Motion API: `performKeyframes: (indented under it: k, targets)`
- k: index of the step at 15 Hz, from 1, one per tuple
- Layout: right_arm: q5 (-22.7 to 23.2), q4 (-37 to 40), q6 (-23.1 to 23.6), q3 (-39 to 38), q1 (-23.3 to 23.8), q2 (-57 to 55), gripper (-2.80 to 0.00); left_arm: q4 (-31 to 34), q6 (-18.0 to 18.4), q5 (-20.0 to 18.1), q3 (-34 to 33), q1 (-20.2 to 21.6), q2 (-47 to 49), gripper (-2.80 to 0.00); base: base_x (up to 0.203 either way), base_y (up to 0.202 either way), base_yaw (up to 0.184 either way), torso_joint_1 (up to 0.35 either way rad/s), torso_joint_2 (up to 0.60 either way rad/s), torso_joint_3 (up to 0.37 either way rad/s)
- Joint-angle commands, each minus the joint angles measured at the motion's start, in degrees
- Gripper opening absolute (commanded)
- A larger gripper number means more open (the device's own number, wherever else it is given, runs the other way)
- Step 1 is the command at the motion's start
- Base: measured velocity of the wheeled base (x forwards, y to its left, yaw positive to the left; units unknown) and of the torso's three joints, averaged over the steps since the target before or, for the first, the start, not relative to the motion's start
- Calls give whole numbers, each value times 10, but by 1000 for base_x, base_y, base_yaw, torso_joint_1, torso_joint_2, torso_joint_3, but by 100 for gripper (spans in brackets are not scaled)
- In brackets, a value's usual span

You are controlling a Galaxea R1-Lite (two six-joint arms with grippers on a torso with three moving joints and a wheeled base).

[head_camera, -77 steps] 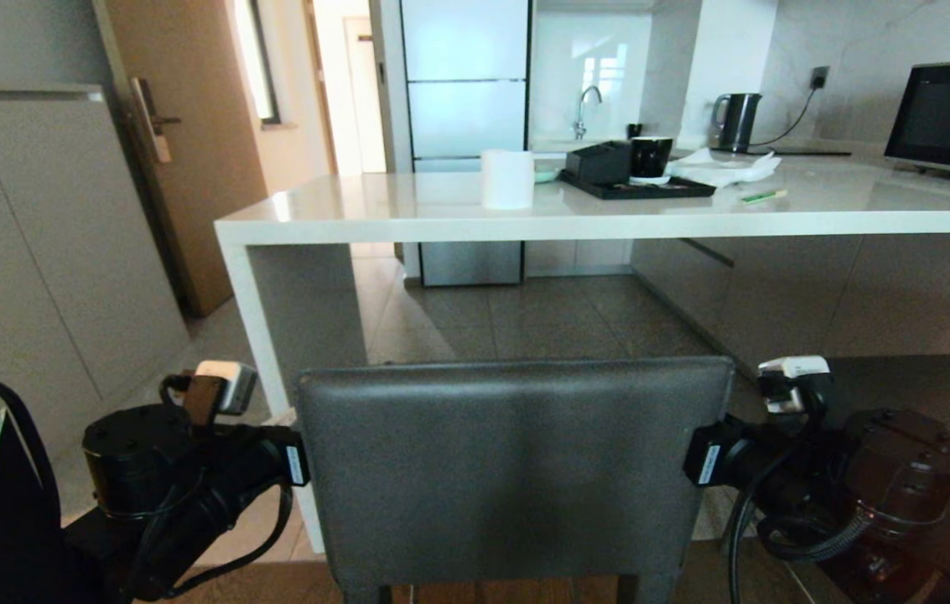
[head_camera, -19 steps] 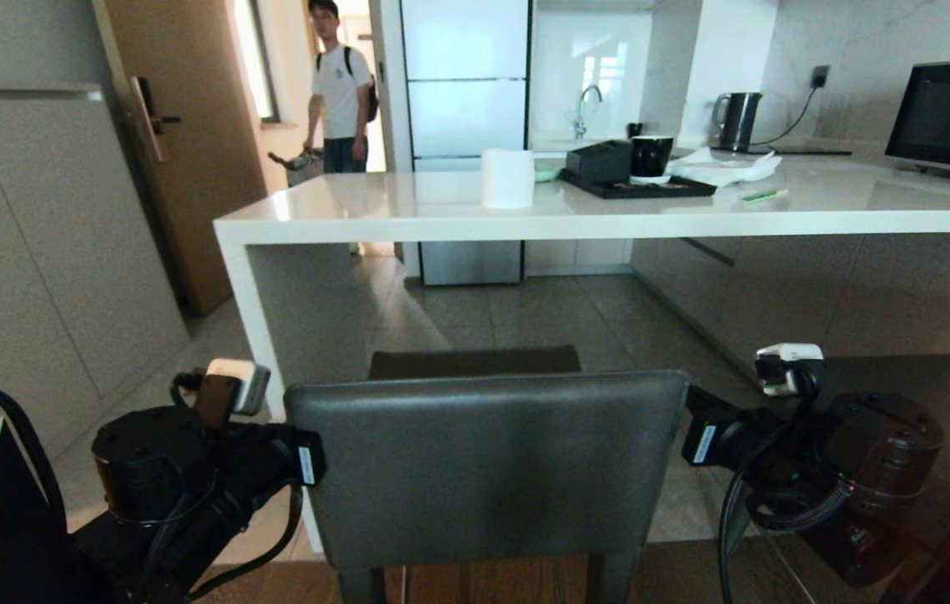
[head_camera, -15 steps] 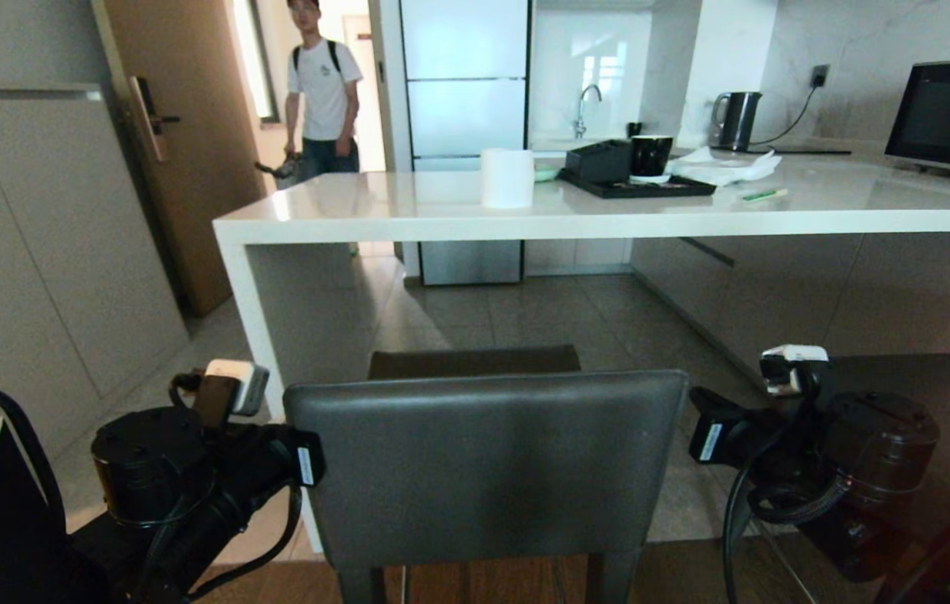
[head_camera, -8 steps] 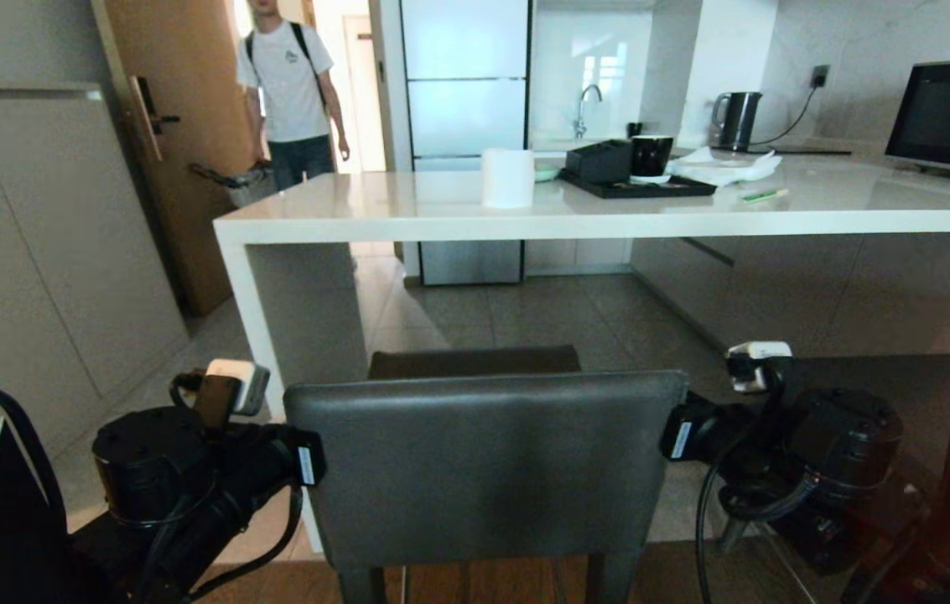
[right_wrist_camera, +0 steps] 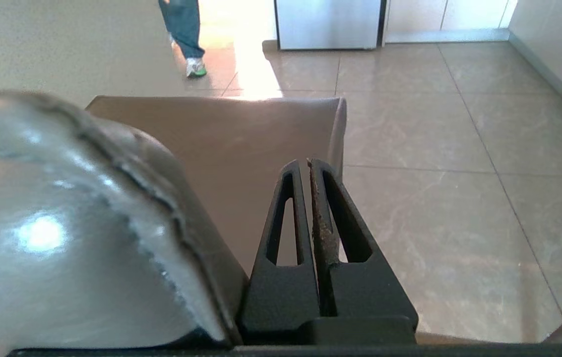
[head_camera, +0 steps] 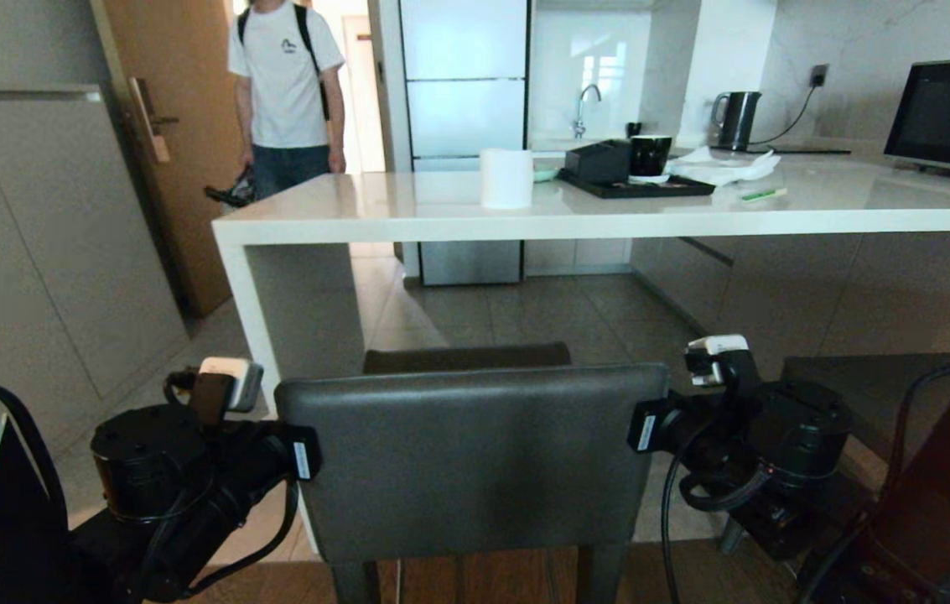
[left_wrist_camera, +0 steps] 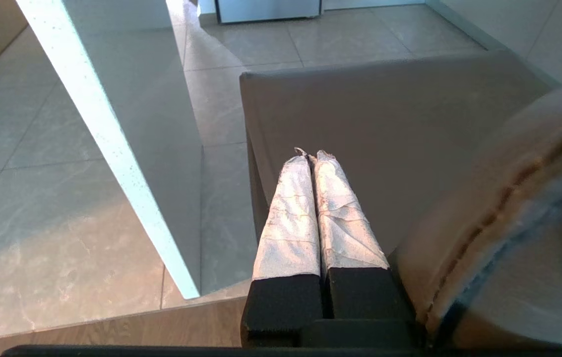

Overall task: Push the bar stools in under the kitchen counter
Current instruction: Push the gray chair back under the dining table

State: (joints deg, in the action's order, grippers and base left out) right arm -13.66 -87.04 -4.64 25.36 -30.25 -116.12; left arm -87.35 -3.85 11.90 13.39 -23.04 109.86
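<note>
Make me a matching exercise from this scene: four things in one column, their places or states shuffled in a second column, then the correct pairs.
1. left gripper
2. bar stool
3. paper roll
4. person

A. stands on the kitchen counter
B. shut, beside the backrest's left edge
C. stands by the open door, beyond the counter
D. in front of the robot, between both arms

Pairs: 1-B, 2-D, 3-A, 4-C

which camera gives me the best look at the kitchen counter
The head view: it shows the kitchen counter with its whole white top and end panel. The left wrist view catches only the end panel's edge; the right wrist view shows just a bit of the panel.
</note>
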Motion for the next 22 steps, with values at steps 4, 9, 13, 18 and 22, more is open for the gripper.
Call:
performKeyframes:
  k: [4, 9, 13, 18, 22]
  targets:
    - [0, -6, 0, 11, -2, -20, -280, -3, 0, 0, -1, 1, 5, -280, 0, 0, 0, 0, 0, 0]
    - [0, -6, 0, 14, -2, -28, -280, -3, 1, 1, -3, -1, 11, -280, 0, 0, 0, 0, 0, 0]
    - [0, -6, 0, 16, -2, -35, -280, -3, 1, 2, -4, 0, 12, -280, 169, 0, 2, 1, -1, 5]
    - [0, -6, 0, 14, -4, -35, -280, -3, 1, 2, -4, 0, 12, -280, 186, 0, 1, 2, 3, 6]
    - [-1, -6, 1, 14, -12, -35, -280, -3, 1, 2, -3, 1, 16, -280, 185, 0, 2, 7, 1, 4]
